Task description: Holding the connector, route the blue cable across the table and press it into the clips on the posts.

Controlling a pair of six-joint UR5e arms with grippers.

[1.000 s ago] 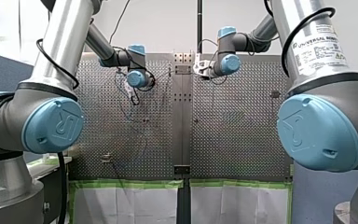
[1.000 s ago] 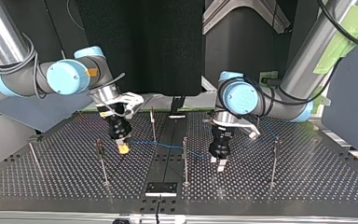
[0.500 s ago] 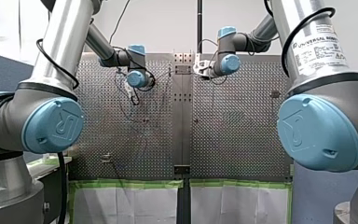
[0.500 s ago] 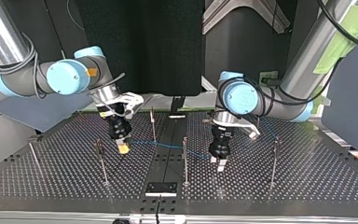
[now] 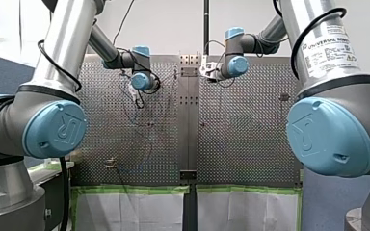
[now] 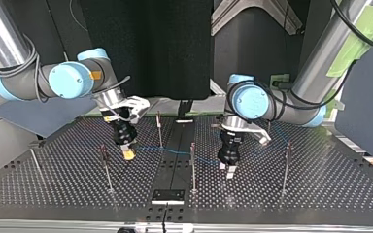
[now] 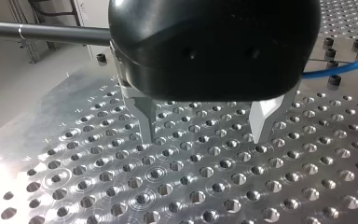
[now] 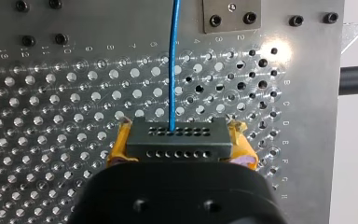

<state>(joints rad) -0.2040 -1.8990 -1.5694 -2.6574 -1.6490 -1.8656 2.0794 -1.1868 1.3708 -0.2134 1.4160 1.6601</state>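
Right gripper (image 6: 127,154) was clamped on the connector (image 8: 176,145), with the blue cable (image 8: 173,60) running straight out ahead of it. Left gripper (image 7: 202,138) hung spread wide, nothing between its fingers, cable off to one side of it. Couldn't tell if any post (image 6: 193,165) clip had caught the cable, so I'd guess most of the pressing was left.

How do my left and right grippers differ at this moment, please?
My left gripper is open and holds nothing, while my right gripper is shut on the connector, with the blue cable running out of it. The left gripper's fingers are bare metal, whereas the right gripper's carry yellow pads. Both have black bodies and point down at the perforated table.
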